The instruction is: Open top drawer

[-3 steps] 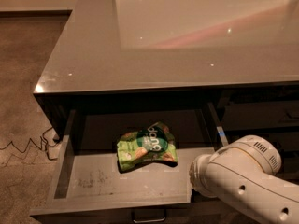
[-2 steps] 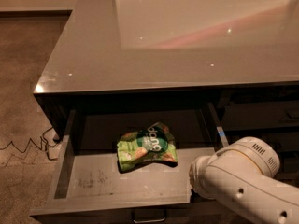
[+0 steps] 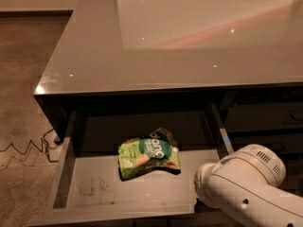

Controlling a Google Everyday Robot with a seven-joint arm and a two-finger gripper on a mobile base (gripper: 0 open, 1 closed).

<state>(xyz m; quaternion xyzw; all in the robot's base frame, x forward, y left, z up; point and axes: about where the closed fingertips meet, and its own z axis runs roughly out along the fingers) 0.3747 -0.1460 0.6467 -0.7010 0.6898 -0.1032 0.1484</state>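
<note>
Glossy countertop (image 3: 94,56), matt scuffed top drawer (image 3: 142,193), crinkly shiny snack bag (image 3: 149,156), smooth plastic arm (image 3: 246,183) — pincer out of view

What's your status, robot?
Gripper out of view; white arm at lower right. Top drawer open. Green snack bag lying inside.

Counted: one top drawer (image 3: 137,200), open at 6 o'clock. One green snack bag (image 3: 149,157) inside, near centre. One grey countertop (image 3: 142,56) at 12 o'clock. One white arm (image 3: 246,188) at 5 o'clock; one gripper, hidden somewhere by it. One black cable (image 3: 23,148) on the floor at 9 o'clock. Dark fronts (image 3: 265,119) at 3 o'clock: number unclear.
</note>
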